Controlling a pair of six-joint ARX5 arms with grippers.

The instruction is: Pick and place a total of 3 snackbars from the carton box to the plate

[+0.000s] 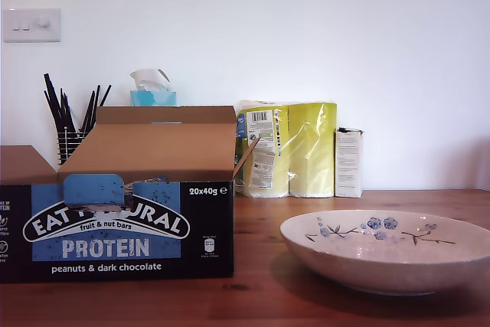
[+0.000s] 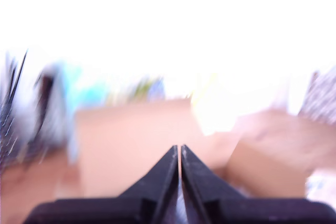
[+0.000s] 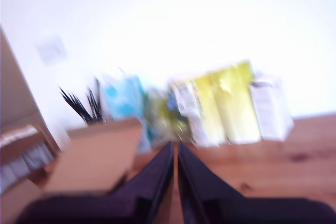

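My first gripper (image 2: 180,153) was pressed closed with nothing between its jaws, only a hairline gap showing. Ahead of it and below lay the raised brown flaps of the carton box (image 1: 115,223), blurred in the first wrist view. My second gripper (image 3: 175,153) was likewise closed and empty; the same box's flap sat ahead of it to one side, with the yellow paper-roll pack (image 1: 295,147) and small white carton (image 1: 348,162) further ahead against the wall. Neither arm appeared in the exterior view, so I judged both hung above and short of the box.

The box stood with its lid folded back, presumably so the jaws could reach down inside. The snackbars were hidden within it; I could count none. One plate (image 1: 360,262) sat beside the box on the wooden table (image 1: 260,227), bare of bars, probably kept close for a short carry. One box, one plate, two grippers; all three transfers seemed outstanding.
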